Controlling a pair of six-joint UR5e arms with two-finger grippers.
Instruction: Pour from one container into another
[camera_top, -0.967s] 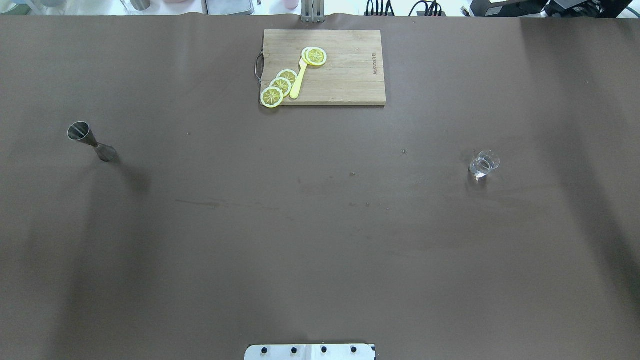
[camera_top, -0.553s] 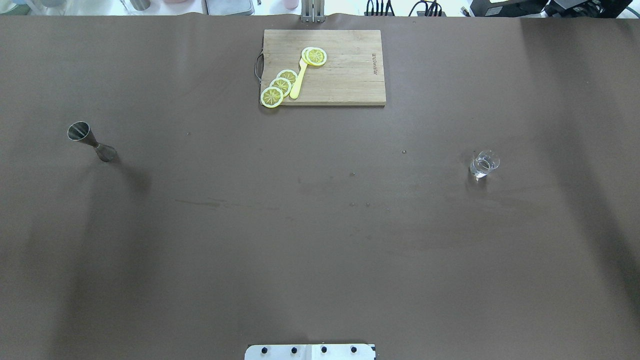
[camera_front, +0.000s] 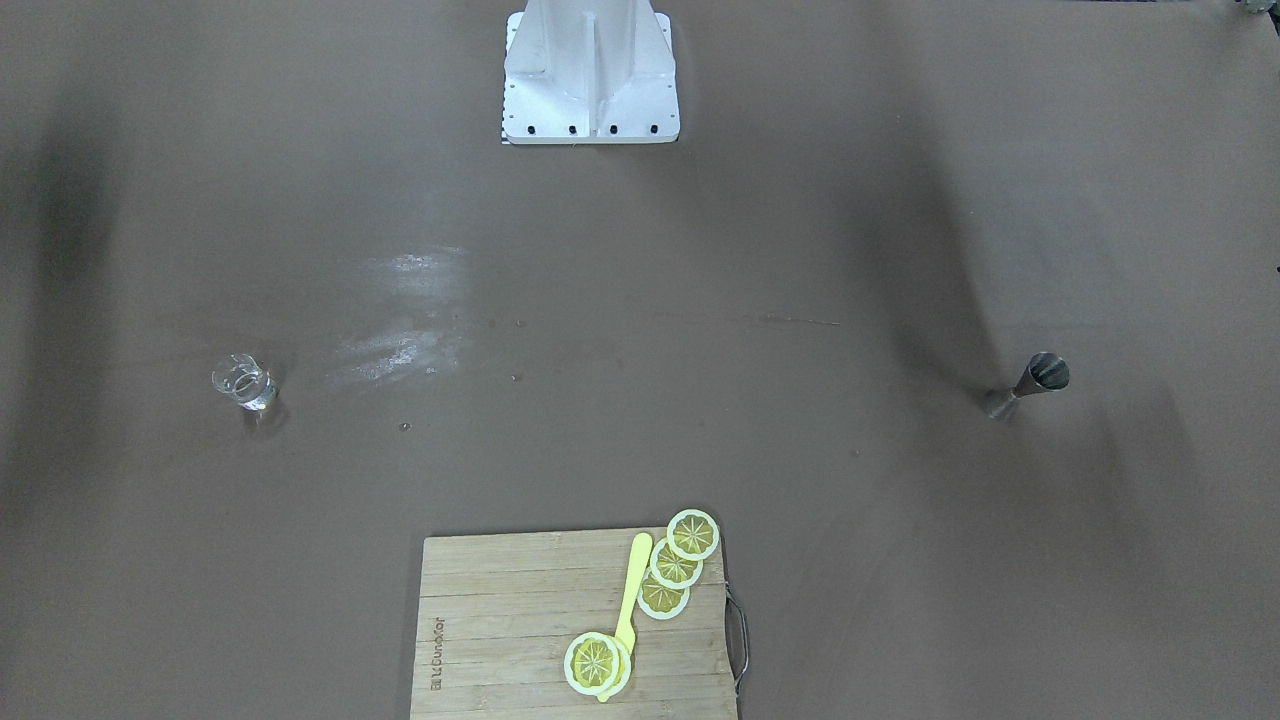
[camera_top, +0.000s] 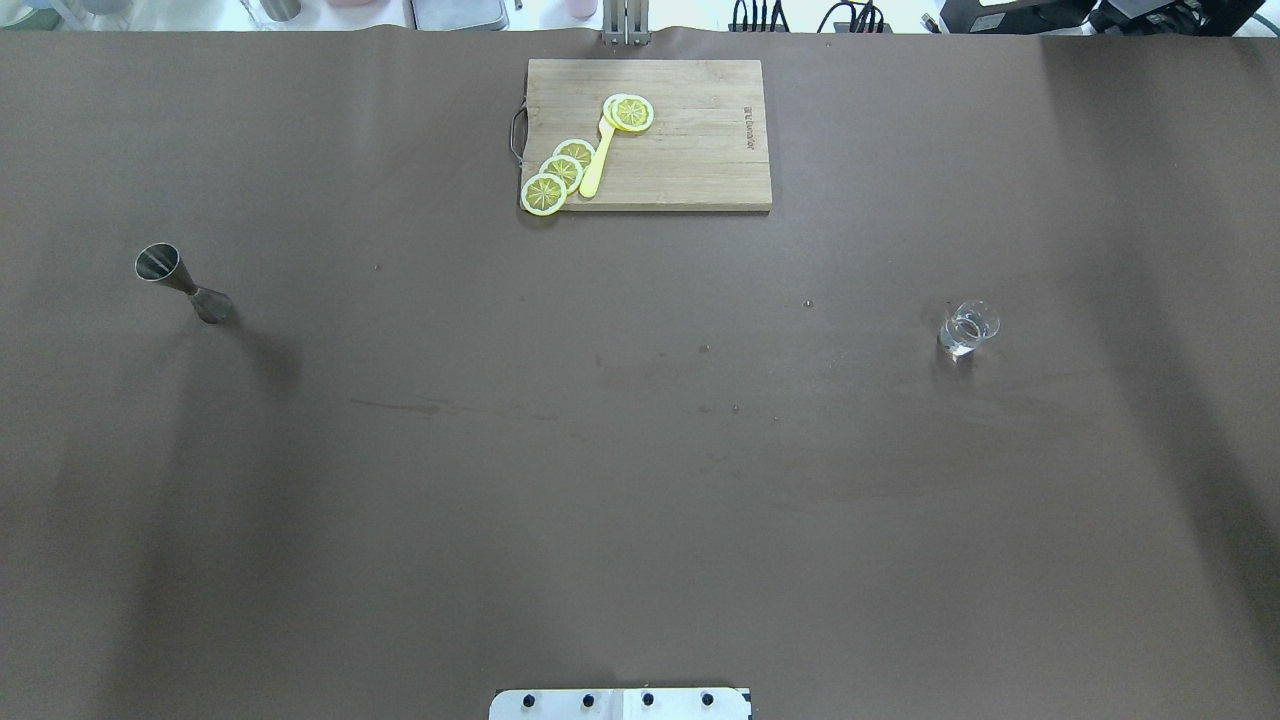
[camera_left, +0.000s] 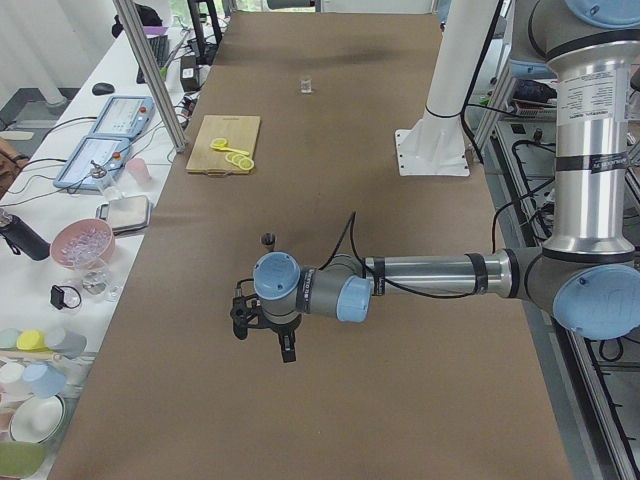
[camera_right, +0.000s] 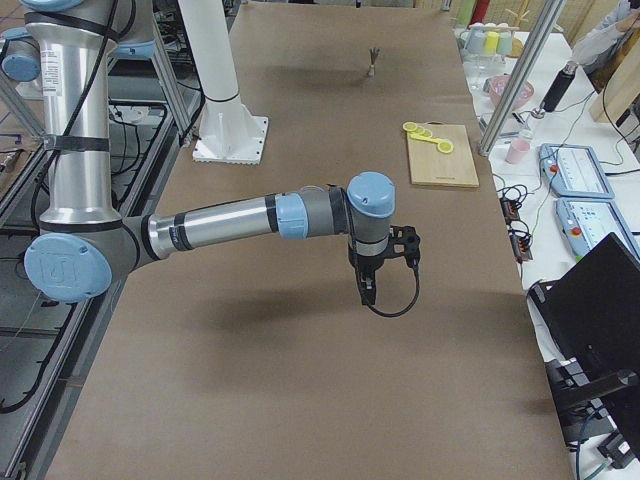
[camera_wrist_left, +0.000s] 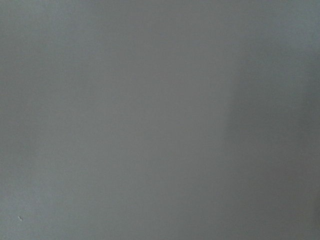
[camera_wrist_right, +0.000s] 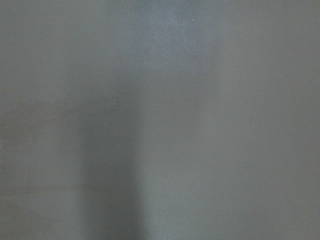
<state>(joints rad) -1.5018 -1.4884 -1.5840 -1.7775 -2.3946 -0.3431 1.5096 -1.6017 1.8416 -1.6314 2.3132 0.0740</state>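
Note:
A steel jigger (camera_top: 185, 285) (camera_front: 1030, 385) (camera_left: 267, 239) (camera_right: 372, 62) stands upright on the table's left side. A small clear glass (camera_top: 968, 328) (camera_front: 243, 382) (camera_left: 307, 86) holding some clear liquid stands on the right side. Neither arm appears in the overhead or front-facing views. My left gripper (camera_left: 286, 350) hangs pointing down above the table, on the near side of the jigger in the exterior left view. My right gripper (camera_right: 365, 290) likewise hangs pointing down. I cannot tell whether either is open or shut. Both wrist views show only blurred brown table cover.
A wooden cutting board (camera_top: 690, 150) (camera_front: 500, 620) with lemon slices (camera_top: 560, 170) and a yellow knife (camera_top: 597, 160) lies at the table's far middle. The white robot base (camera_front: 590, 75) is at the near middle. A side bench (camera_left: 80, 240) holds bowls and cups.

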